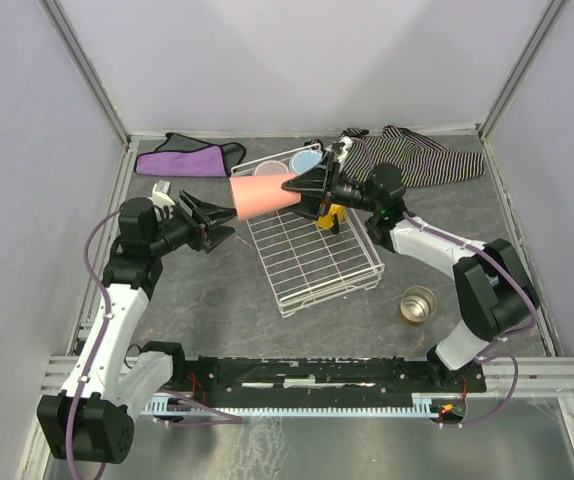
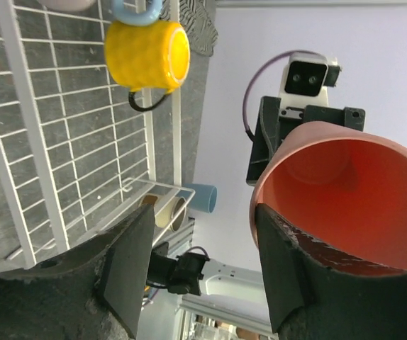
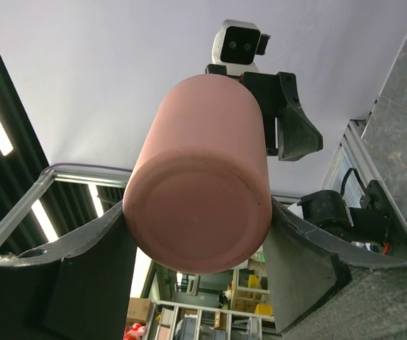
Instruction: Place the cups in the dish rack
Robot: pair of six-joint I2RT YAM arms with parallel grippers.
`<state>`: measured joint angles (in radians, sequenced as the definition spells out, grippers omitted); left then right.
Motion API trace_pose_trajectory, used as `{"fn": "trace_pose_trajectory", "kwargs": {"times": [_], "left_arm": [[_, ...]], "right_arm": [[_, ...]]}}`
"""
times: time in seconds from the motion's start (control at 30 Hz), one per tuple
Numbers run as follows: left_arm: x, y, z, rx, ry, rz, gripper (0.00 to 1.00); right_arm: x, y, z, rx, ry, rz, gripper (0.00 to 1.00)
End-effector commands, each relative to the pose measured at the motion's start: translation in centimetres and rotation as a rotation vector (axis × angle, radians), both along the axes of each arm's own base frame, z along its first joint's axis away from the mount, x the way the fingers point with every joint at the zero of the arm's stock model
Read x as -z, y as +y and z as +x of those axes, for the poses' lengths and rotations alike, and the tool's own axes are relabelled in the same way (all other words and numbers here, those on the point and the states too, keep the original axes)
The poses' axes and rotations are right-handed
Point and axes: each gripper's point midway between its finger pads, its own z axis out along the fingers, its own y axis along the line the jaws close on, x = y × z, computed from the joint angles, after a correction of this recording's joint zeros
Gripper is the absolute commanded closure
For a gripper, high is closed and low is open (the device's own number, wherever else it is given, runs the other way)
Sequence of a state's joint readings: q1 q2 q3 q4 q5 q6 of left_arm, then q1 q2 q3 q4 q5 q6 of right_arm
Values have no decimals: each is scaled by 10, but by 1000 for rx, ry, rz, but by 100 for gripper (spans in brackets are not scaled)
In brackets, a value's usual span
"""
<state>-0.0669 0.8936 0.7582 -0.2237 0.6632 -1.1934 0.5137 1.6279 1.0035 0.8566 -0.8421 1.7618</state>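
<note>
1. The table (image 1: 217,300) is a dark grey, mottled, stone-like slab. It is boxed in by plain pale lavender walls and aluminium frame posts at the corners.
2. A purple cloth (image 1: 182,160) lies crumpled at the far left. A black-and-white striped cloth (image 1: 422,158) is spread at the far right.
3. The dish rack (image 1: 317,262), a white wire grid with low raised sides, sits at mid-table, turned at an angle to the table edges.
4. The right gripper (image 1: 302,185) is clamped on the base end of a salmon tumbler (image 1: 259,195). This is a smooth, matte, tapered cup held on its side off the surface. Its flat round bottom fills the right wrist view, and its open mouth points left. In the top view it overlaps the rack's far-left corner.
5. The left gripper (image 1: 225,223) is just left of the tumbler's mouth. Its fingers (image 2: 129,262) are spread, with nothing between them.
6. A glossy, dimpled yellow mug (image 2: 147,55) with a dark handle stands in the rack's far right part.
7. A light blue cup (image 1: 307,160) and a pale pink cup (image 1: 272,170) are at the rack's far end.
8. A small shiny metal cup (image 1: 418,304) stands upright on the table, near and to the right of the rack.
</note>
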Motion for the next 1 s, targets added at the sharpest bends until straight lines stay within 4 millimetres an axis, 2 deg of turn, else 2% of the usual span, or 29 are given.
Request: {"fn": "trace_pose_trajectory", "kwargs": {"times": [0.0, 0.13, 0.23, 0.33, 0.43, 0.57, 0.7, 0.87, 0.97], "left_arm": [[0, 19, 3, -64, -27, 84, 34], [-6, 25, 9, -84, -44, 90, 34], [-12, 39, 15, -126, -58, 168, 34], [-18, 51, 21, -147, -70, 238, 34], [-22, 55, 27, -156, -80, 247, 34], [-23, 57, 30, -177, -86, 234, 34], [-12, 61, 32, -198, -72, 252, 34], [7, 68, 29, -227, -47, 294, 34], [16, 72, 26, -237, -37, 321, 34]], "right_arm": [[-36, -21, -2, 59, -134, 46, 67], [-28, -26, 0, 67, -145, -9, 68], [-15, -34, 2, 81, -155, -96, 70], [10, -43, -1, 77, -198, -303, 70], [23, -56, -3, 79, -275, -502, 71], [39, -67, 0, 97, -286, -629, 73], [61, -85, 9, 126, -311, -809, 75], [69, -104, 27, 163, -393, -1028, 76], [65, -102, 38, 168, -442, -1104, 77]]}}
